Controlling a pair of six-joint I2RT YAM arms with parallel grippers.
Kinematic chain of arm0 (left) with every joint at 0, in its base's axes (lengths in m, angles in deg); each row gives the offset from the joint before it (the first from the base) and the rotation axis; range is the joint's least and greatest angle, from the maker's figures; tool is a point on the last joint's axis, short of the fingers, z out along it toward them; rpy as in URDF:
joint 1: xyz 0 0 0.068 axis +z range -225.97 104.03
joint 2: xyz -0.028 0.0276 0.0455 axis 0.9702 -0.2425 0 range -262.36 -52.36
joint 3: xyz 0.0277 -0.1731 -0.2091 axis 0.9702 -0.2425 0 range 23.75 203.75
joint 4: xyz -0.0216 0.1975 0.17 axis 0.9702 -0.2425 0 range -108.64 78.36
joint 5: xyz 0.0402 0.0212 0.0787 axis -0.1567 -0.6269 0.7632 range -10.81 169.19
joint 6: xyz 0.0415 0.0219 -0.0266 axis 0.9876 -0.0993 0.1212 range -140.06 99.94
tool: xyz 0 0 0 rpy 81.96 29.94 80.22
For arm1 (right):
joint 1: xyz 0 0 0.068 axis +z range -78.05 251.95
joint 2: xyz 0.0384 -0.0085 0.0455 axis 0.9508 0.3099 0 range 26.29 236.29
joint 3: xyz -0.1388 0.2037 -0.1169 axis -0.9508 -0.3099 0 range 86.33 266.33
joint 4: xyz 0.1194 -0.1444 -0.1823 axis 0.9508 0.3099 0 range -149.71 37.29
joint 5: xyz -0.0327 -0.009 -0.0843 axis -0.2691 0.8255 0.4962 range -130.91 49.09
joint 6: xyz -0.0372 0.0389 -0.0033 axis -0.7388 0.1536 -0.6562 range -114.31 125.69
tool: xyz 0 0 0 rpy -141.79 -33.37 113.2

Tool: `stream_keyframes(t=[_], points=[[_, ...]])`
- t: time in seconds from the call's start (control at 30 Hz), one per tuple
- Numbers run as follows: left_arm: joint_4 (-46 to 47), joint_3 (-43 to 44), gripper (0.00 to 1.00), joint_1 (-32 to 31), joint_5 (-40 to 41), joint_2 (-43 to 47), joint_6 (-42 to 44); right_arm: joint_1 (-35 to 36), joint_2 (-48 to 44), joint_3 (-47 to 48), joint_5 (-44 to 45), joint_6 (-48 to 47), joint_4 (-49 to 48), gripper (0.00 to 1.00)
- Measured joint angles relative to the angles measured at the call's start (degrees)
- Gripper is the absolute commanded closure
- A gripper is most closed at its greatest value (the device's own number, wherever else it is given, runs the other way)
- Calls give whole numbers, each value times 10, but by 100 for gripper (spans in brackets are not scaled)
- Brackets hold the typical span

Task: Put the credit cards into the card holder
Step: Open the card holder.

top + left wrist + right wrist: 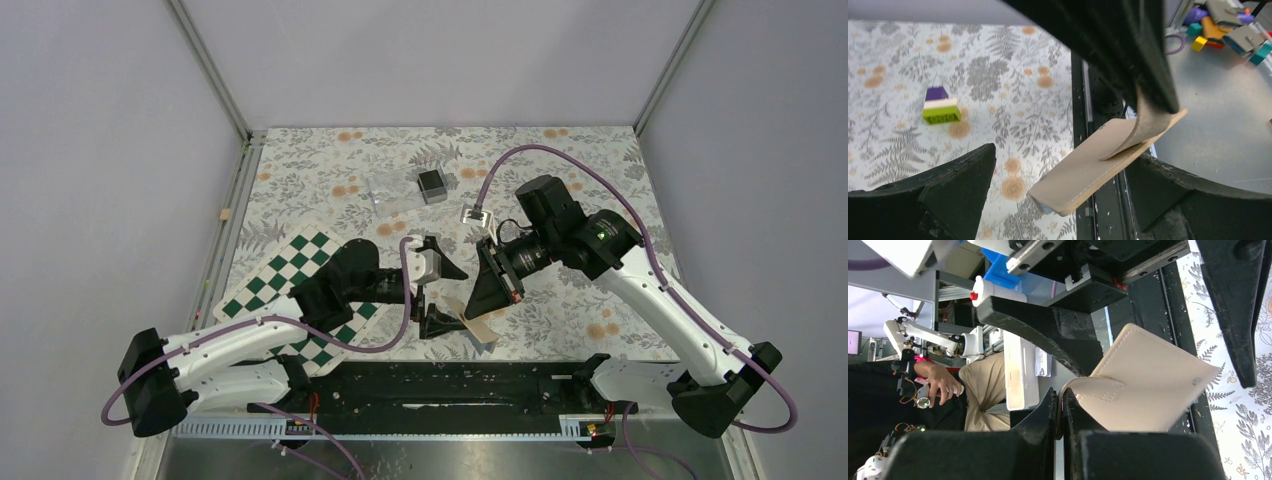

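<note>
While no cards can be made out in any view, the wallet (478,325) hangs folded shut in the air over the table (600,160). The task is therefore judged to be at an early stage: the wallet has yet to be opened, and every card remains to be found, picked up and slid in.

The right gripper (1060,405) is closed on the wallet's tab (1093,390), and the body of the wallet slopes down and away from that pinch. The left gripper (1065,155) is spread wide and holds nothing. In its wrist view the wallet lies between its two fingers (953,180), near the right-hand one, though contact cannot be told.

A purple and green block (941,105) stands well apart on the cloth.
</note>
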Motion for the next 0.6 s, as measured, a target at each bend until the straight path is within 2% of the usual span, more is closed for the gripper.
stream_keyframes(t=[0.1,0.2,0.37,0.5,0.57,0.6], points=[[35,0,3,0,-18,2,-6,0,0,0,-6,0,0,100],[54,0,10,0,-41,4,-16,0,0,0,-9,0,0,100],[53,0,33,0,-63,4,-25,0,0,0,-9,3,-1,100],[39,0,57,0,-72,5,-29,0,0,0,-3,6,-2,100],[27,0,66,0,-73,5,-27,0,0,0,6,7,-3,100],[19,0,74,0,-74,5,-24,0,0,0,10,7,-5,100]])
